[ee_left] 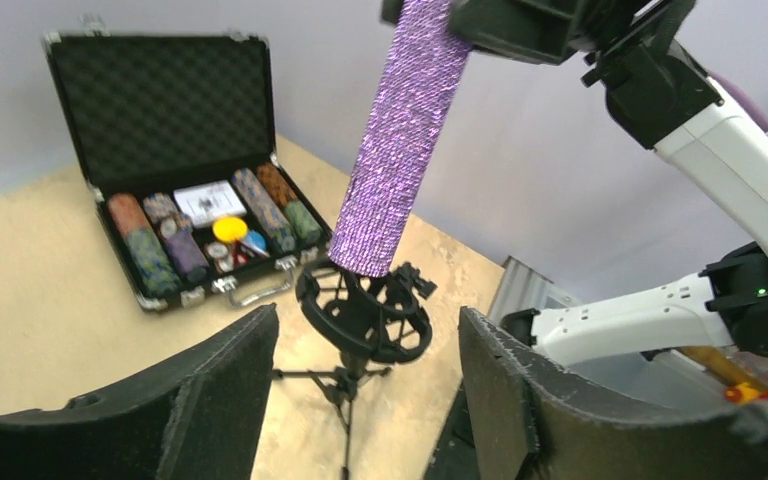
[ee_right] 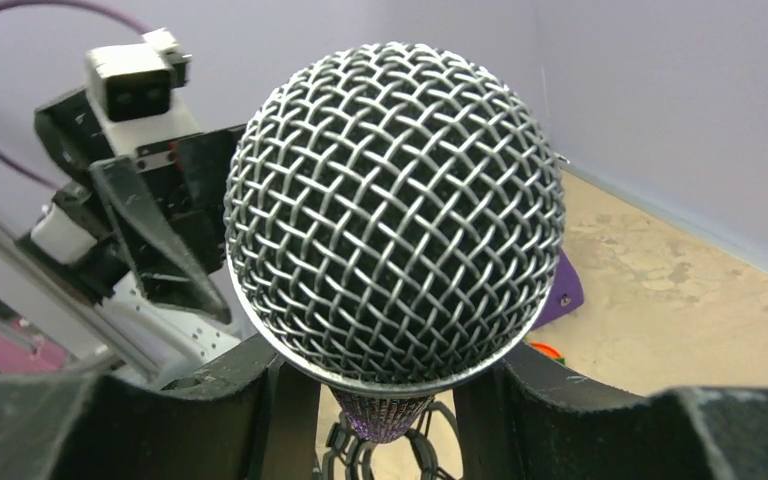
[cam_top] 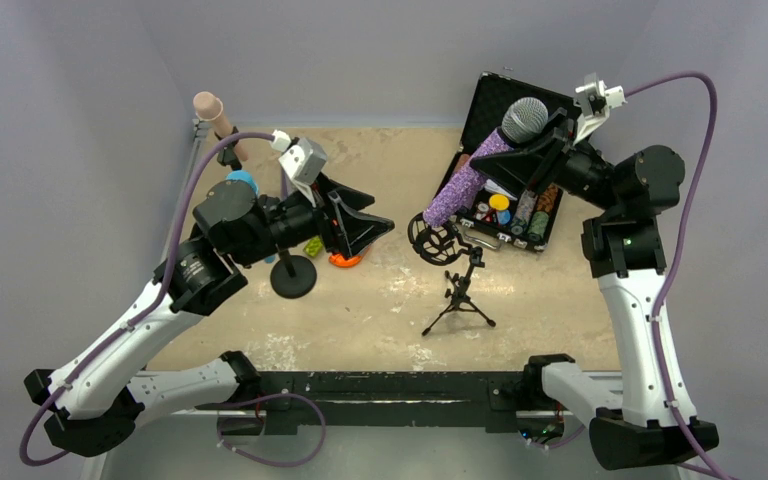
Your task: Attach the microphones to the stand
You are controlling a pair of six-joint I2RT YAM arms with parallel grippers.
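Tight in the right gripper point(cam_top: 522, 152), purple microphone point(cam_top: 463, 187), tail at the rim of the stand point(cam_top: 459, 288); left gripper point(cam_top: 378, 227) released, wide, nearby.

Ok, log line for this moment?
right gripper: shut on purple microphone | microphone tail: at mount ring of tripod stand | left gripper: open, empty

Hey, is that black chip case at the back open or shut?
Open. The black case has its foam-lined lid standing up, and the rows of chips inside are in plain view.
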